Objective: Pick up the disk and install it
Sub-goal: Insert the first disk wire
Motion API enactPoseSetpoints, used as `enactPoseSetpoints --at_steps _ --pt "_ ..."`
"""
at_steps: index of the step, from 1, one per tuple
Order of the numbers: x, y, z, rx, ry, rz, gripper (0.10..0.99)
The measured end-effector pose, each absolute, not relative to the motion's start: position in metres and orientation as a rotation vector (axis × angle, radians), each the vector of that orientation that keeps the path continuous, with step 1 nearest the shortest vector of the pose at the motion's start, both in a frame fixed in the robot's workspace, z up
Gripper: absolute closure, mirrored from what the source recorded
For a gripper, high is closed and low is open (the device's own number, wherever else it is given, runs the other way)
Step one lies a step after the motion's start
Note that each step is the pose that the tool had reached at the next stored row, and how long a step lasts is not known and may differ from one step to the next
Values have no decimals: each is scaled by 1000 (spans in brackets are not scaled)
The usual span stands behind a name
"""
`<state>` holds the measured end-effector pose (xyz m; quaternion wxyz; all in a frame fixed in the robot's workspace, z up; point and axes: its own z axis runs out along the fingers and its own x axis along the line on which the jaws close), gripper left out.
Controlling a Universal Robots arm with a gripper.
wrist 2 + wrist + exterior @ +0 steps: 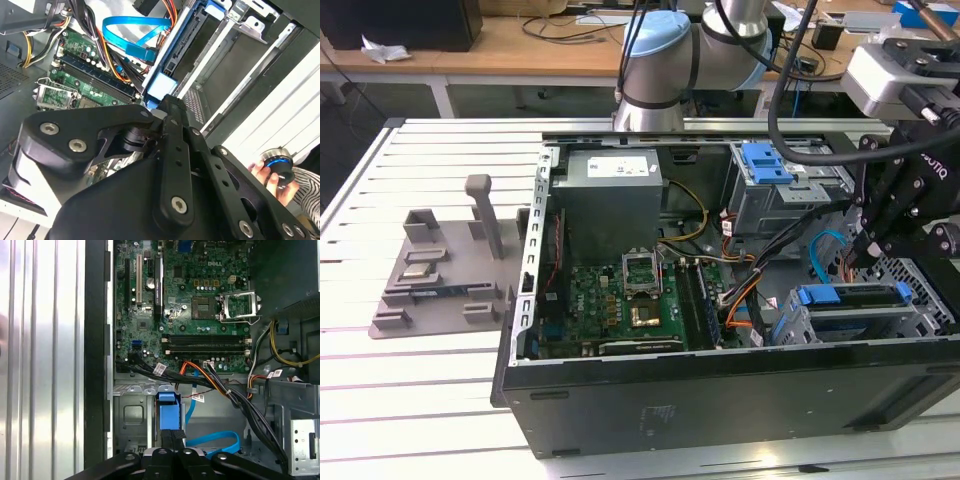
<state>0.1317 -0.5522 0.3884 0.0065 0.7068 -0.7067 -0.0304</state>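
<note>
While the gripper [873,243] hangs just above the disk [853,296] seated in the open computer case [720,395], its jaws look together, gripping nothing.

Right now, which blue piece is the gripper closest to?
The lower blue piece, on the cage nearest the case's front wall; the gripper hangs just above it. The other blue latch sits farther back.

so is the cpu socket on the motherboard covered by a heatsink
No, in the first wrist view the CPU socket lies bare on the motherboard, its metal frame exposed with no heatsink over it.
</note>
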Motion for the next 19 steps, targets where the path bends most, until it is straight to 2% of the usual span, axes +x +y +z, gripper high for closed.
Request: enactPoseSetpoints --at_steps 4,7,9,11,19 --pt "144 -547 386 2210 -2210 -93 980" --pt "161 -531 382 2209 -2209 -89 980" --pt "178 -507 375 2205 -2205 -80 980" --pt "185 -497 372 2203 -2203 -76 980" --pt "195 -494 370 2201 -2201 -72 980"
